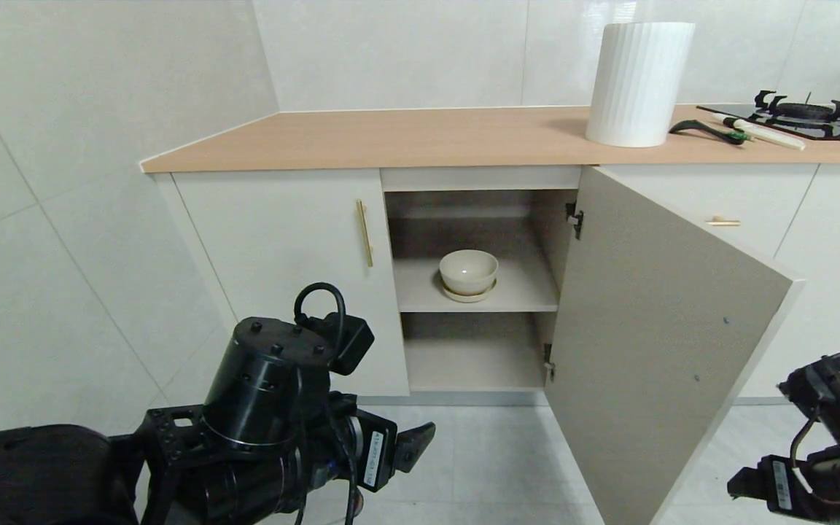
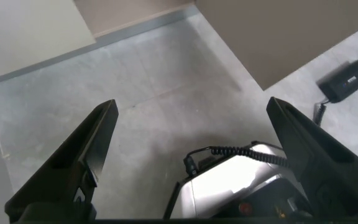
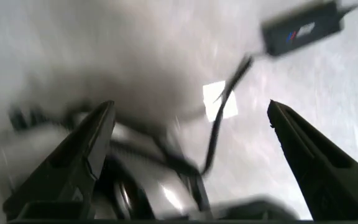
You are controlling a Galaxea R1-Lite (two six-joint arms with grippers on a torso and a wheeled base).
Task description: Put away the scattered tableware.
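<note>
Left hand point(image 2: 191, 106): fingers point(image 2: 86, 162) spread apart, nothing between them; low over the grey tiled floor point(image 2: 166, 68).
Right hand point(image 3: 190, 107): fingers also apart, nothing held; low over the floor; the wrist view is blurred.
Bowl point(image 1: 468, 271): beige, upright, sitting on a matching saucer point(image 1: 468, 294). Both are on the upper shelf point(image 1: 522, 290) of the open cabinet, ahead of and above the left hand, off to its right.
Cabinet door point(image 1: 653, 328): swung wide open on right-side hinges; it stands between the right hand and the bowl.
Lower shelf point(image 1: 471, 364): below the bowl, ahead of the left hand.
Surface point(image 1: 391, 138): wood-toned counter, well above both hands.
Ribbed white canister point(image 1: 639, 84): upright on the surface, far ahead of the right hand.
Black ladle point(image 1: 704, 129): lies just beside the canister, with a green-handled utensil point(image 1: 755, 132) next to it.
Gas hob point(image 1: 806, 113): at the surface's far right end.
Power adapter point(image 2: 347, 79): black, on the floor under the hands.
</note>
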